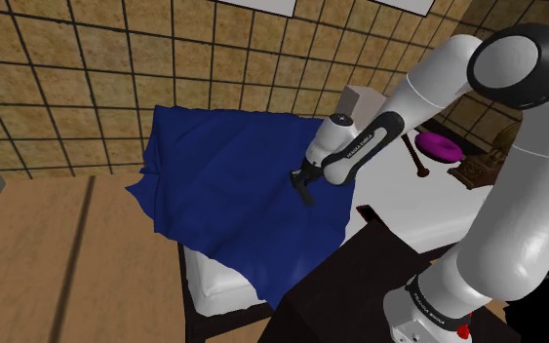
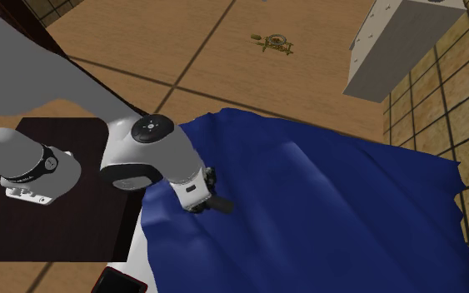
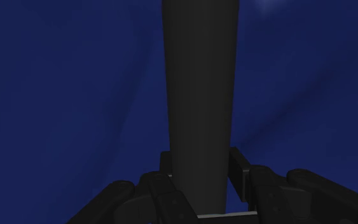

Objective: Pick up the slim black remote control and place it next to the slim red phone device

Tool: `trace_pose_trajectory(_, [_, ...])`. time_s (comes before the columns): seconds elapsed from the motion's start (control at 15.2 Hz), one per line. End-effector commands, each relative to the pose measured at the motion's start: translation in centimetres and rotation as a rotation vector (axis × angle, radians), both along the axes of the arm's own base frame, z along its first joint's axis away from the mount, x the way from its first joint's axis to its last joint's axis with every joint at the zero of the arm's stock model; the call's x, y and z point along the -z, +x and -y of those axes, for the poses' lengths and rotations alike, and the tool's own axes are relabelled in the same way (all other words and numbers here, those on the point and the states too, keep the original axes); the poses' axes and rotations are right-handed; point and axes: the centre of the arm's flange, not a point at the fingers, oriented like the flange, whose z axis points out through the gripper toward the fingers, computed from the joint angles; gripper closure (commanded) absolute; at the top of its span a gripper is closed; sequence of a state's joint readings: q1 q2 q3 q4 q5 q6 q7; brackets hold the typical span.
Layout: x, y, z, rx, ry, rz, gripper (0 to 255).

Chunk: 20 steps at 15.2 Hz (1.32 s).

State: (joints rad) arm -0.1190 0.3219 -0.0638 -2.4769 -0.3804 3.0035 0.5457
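Note:
My black gripper [image 3: 200, 170] is shut on the slim dark remote [image 3: 199, 83], which runs lengthwise away from the hand between the two fingers [image 3: 240, 167]. In the shoulder view the gripper [image 1: 304, 183] hangs just above the blue blanket [image 1: 233, 185] with the remote [image 1: 309, 198] poking out below it. The second exterior view has the gripper [image 2: 210, 198] over the blanket's edge nearest the stand, the remote [image 2: 223, 205] sticking out sideways. A slim red-edged device [image 2: 121, 281] lies at that view's bottom edge, beside the dark stand top [image 2: 57, 225].
The blue blanket [image 2: 324, 208] drapes a white mattress [image 1: 218, 287]. A purple cushion [image 1: 440, 146] sits on a white surface past the arm. A pale cabinet [image 2: 399, 42] stands on the wooden floor [image 1: 67, 263]. Tiled walls [image 1: 87, 68] close the back.

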Motion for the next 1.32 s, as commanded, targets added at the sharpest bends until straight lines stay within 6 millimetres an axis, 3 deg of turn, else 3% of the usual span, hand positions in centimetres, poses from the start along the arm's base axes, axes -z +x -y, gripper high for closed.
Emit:
trace_pose_trajectory(0.0, [-0.1, -2.2, 1.3, -0.001, 0.0, 0.001, 255])
trace_pose_trajectory(0.99, [-0.2, -19.4, 11.2, -0.001, 0.0, 0.001, 255])
trace_pose_trajectory(1.25, [1.4, -20.1, 11.6, -0.001, 0.0, 0.001, 255])
